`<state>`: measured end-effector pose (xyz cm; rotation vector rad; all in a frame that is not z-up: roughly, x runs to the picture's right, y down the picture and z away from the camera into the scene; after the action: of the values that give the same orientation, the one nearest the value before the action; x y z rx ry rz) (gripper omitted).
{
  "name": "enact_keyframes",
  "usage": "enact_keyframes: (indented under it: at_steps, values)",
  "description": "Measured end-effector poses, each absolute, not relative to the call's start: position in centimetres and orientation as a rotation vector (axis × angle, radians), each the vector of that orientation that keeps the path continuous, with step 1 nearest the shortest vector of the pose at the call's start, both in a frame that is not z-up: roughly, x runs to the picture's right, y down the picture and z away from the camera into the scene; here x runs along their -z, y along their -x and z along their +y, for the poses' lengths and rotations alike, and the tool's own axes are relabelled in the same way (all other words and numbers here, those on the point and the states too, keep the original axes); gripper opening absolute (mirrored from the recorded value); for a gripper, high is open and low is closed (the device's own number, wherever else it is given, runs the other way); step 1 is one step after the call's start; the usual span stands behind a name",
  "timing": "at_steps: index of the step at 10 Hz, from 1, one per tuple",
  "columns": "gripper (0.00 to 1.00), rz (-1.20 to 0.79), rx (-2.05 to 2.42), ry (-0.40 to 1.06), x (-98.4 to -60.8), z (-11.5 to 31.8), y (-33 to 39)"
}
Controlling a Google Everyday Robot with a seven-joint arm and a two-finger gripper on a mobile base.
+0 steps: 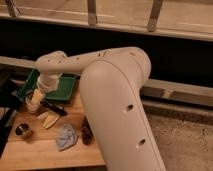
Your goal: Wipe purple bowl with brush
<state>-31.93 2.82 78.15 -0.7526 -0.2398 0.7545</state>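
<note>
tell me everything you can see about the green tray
The green tray is a shallow rectangular dish with a raised rim. It looks like plastic and lies flat at the back left of the wooden table. The robot's arm crosses above it and hides its middle, so its contents cannot be told. The gripper hangs by its front left corner; contact cannot be told. A dark brush lies just in front.

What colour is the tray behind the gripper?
Green. The camera view shows the tray at the back left, with the gripper just in front of it.
</note>
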Motion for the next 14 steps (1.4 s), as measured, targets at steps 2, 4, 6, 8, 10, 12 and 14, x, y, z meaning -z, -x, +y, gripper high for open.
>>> enact_keyframes:
  at_steps: [2,4,6,8,10,12,14]
  values:
    - [0.80,-0.238,-0.758,0.762,-79.1,3.4,32.8]
    - [0.80,-0.230,-0.764,0.772,-80.3,4.4,33.9]
    - [0.80,-0.220,-0.782,0.782,-81.4,5.2,34.4]
    - [0.80,-0.207,-0.803,0.792,-82.5,6.0,35.2]
    - [0.76,-0.216,-0.842,0.814,-83.5,6.7,35.7]
    - [0.59,-0.214,-0.861,0.823,-84.1,7.2,35.3]
    - [0.36,-0.206,-0.864,0.817,-84.0,7.1,35.0]
